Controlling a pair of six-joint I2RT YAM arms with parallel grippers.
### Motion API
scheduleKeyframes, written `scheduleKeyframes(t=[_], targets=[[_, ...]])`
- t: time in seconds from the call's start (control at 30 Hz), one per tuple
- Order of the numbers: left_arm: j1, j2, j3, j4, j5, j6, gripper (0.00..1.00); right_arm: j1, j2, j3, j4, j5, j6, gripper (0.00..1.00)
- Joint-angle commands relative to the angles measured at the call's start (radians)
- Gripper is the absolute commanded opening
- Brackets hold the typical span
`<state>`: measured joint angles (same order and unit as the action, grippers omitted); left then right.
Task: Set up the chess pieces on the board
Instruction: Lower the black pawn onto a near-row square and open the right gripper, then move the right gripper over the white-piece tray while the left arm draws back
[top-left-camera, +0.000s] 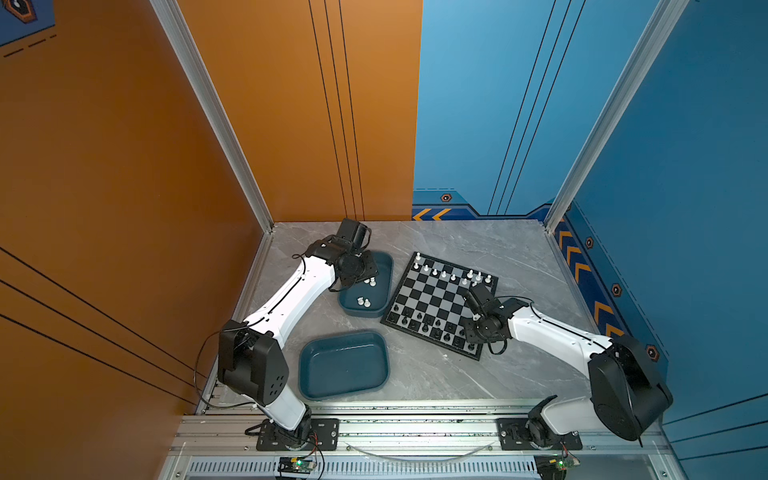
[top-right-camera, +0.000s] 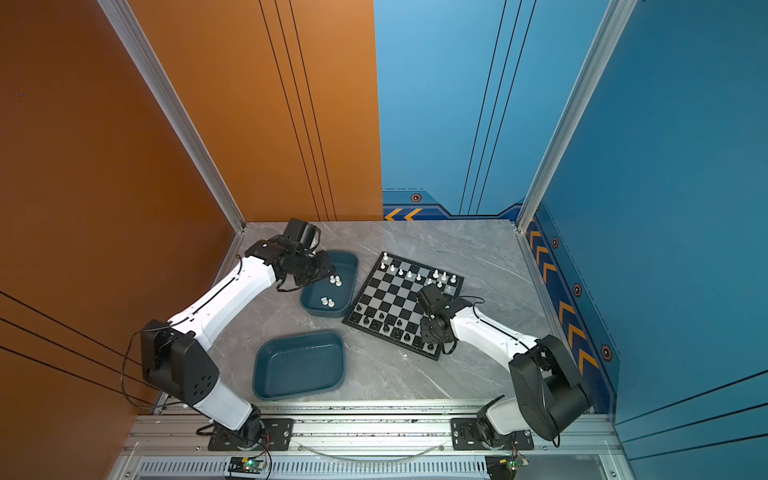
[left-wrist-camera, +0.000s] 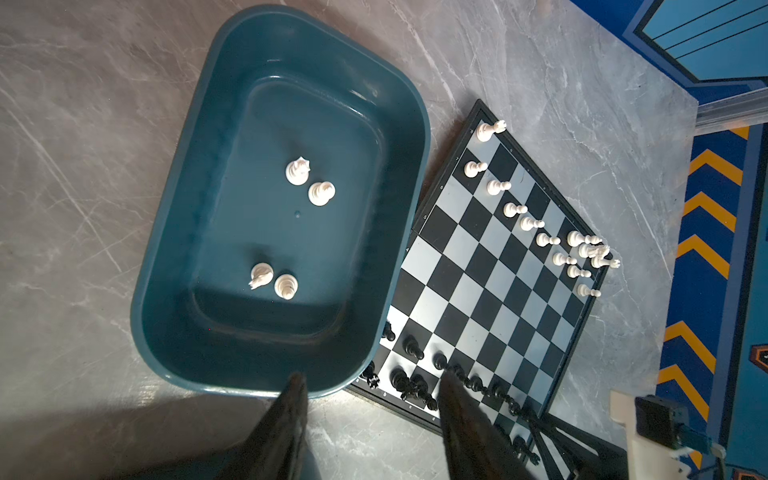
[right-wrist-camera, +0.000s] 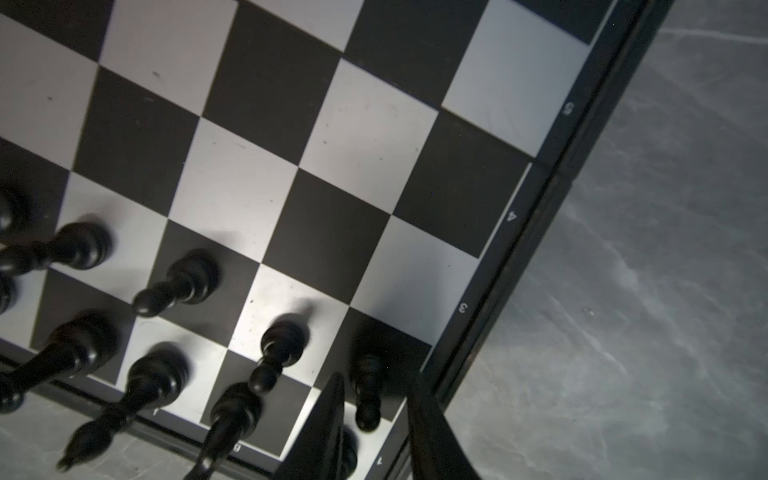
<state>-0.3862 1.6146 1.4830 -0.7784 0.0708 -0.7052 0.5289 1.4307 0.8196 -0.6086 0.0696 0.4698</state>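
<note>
The right gripper (right-wrist-camera: 376, 378) stands low over the near corner of the flat chessboard of black and silver-grey squares (right-wrist-camera: 365, 137). Its fingers (right-wrist-camera: 326, 428) are parted a little on either side of a small black plastic pawn (right-wrist-camera: 368, 365), which stands upright on its dark square. A sliver of gap shows on each side, so the pawn looks let go, not held. The danger here is the way out. The black plastic chessmen (right-wrist-camera: 183, 278) crowd both near rows (the neighbours sit just beside the fingers), and a sideways or tilted lift would likely clip the pawn or topple a neighbour.

The left gripper (left-wrist-camera: 372, 376) hangs above the near rim of the teal rounded plastic tray (left-wrist-camera: 178, 232), its fingers (left-wrist-camera: 286, 419) about half apart with nothing between them. Four white plastic chessmen (left-wrist-camera: 321, 193) lie in the tray in two tight pairs, and the other white men stand along the board's far rows. Each pair is all but touching, so a finger coming down beside one may knock its partner over or pinch both at once. The tray also lies hard against the board's edge, and a bump on its wall could, I judge, shift the board and shake the placed men. At the far corner a few white pieces (left-wrist-camera: 594, 251) bunch so closely that I cannot tell whether all stand.

The board's thin black border (right-wrist-camera: 536, 195) carries the numerals 3, 4 and 5 and the small letters f and g. No brand shows.
</note>
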Motion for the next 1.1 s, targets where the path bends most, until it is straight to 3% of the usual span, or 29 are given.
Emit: scheduleKeyframes(t=[0.0,0.53,0.73,1.07], targets=[[0.003,-0.003,0.026,-0.029,-0.014,0.003,0.52,-0.006,-0.020,-0.009,-0.009,-0.010,-0.003,0.35],[-0.011,-0.011,0.054,-0.028,-0.047,0.007,0.55,-0.024,-0.174,0.185,-0.173,0.043,-0.065,0.44],[-0.014,-0.063,0.014,-0.027,-0.089,-0.011,0.55,-0.039,-0.126,0.378,-0.240,0.029,-0.129,0.44],[-0.023,-0.205,-0.139,-0.030,-0.169,-0.031,0.57,0.003,0.078,0.652,-0.232,-0.103,-0.194,0.38]])
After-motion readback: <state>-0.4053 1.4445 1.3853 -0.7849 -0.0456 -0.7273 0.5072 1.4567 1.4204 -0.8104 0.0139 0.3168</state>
